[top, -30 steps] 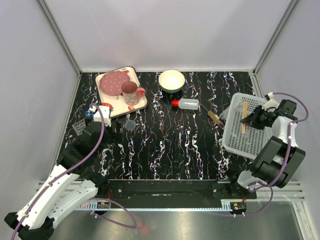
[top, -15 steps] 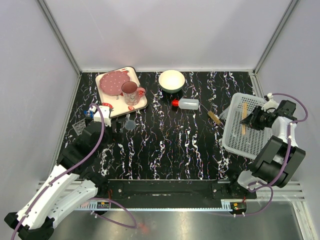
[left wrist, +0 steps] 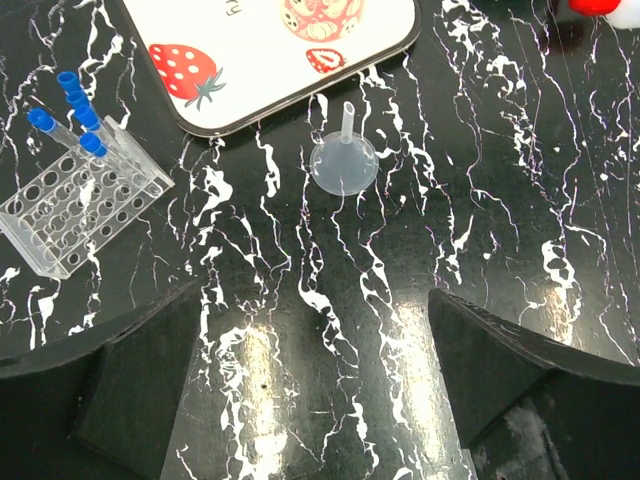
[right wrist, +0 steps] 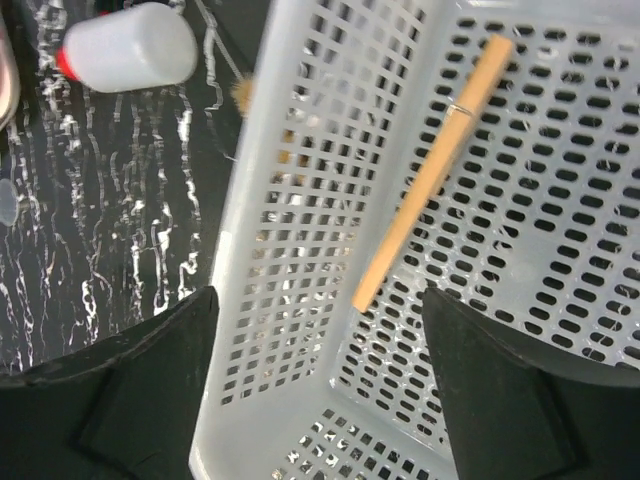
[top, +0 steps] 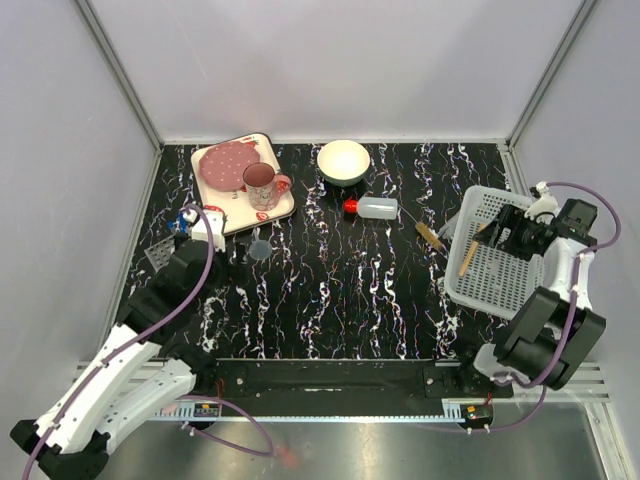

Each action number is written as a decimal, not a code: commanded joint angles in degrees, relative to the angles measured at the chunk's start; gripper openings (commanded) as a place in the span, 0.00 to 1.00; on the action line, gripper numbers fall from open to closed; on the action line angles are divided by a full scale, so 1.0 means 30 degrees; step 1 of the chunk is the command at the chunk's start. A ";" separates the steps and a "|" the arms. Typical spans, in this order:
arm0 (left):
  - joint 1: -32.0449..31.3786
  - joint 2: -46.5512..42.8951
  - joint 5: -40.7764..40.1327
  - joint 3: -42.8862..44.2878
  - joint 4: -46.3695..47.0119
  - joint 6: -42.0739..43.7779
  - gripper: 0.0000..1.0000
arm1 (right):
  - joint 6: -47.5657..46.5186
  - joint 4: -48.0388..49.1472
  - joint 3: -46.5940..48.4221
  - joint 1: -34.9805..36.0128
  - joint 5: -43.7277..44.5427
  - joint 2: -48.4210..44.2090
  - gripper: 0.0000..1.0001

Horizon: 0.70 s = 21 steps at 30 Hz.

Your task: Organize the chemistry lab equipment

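Since a second ago, the thin wooden stick (right wrist: 430, 170) has left the right gripper (right wrist: 318, 298) and now lies slantwise inside the white basket (right wrist: 290, 200), one end at the foot of the basket's left wall and the other out across the perforated floor. The right fingers, which were closed narrowly on the stick, now stand wide apart above it and hold nothing. Letting go over the basket suggests it serves as the collecting place for the loose lab items.

Just outside that wall, the small brown-bristled brush (top: 430, 235) rests on the black marbled table (top: 330, 290). It shows only as a blur through the holes in the wrist view. The small translucent bottle with red cap (right wrist: 130, 48) lies on its side further off, near the white bowl (top: 343, 160). Both are within the right arm's side of the table, so either is probably its next pick.

The left gripper (left wrist: 312, 300) has barely moved. It hangs with its fingers spread wide and empty above bare table. Ahead of it sits the tiny clear funnel (left wrist: 343, 160), just beside the edge of the strawberry-print tray (left wrist: 280, 60). To its left is the clear grid rack (left wrist: 75, 215), with the thin blue-capped clear tubes (left wrist: 75, 115) leaning in its far holes. That pose looks like readiness to take the funnel.
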 commanded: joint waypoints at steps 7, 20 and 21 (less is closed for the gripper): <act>0.0310 0.2750 0.2967 -0.0235 0.2233 -0.3276 0.99 | -0.2191 0.0714 -0.0584 -0.0092 -0.6974 -0.4989 1.00; 0.2008 1.2858 0.0775 0.3539 0.2470 -0.5536 0.99 | -0.1781 0.2389 -0.3048 -0.0092 -1.0644 -0.6602 1.00; 0.2154 1.3879 0.0717 0.3948 0.2558 -0.5535 0.99 | -0.1781 0.2418 -0.3077 -0.0092 -1.0528 -0.6544 1.00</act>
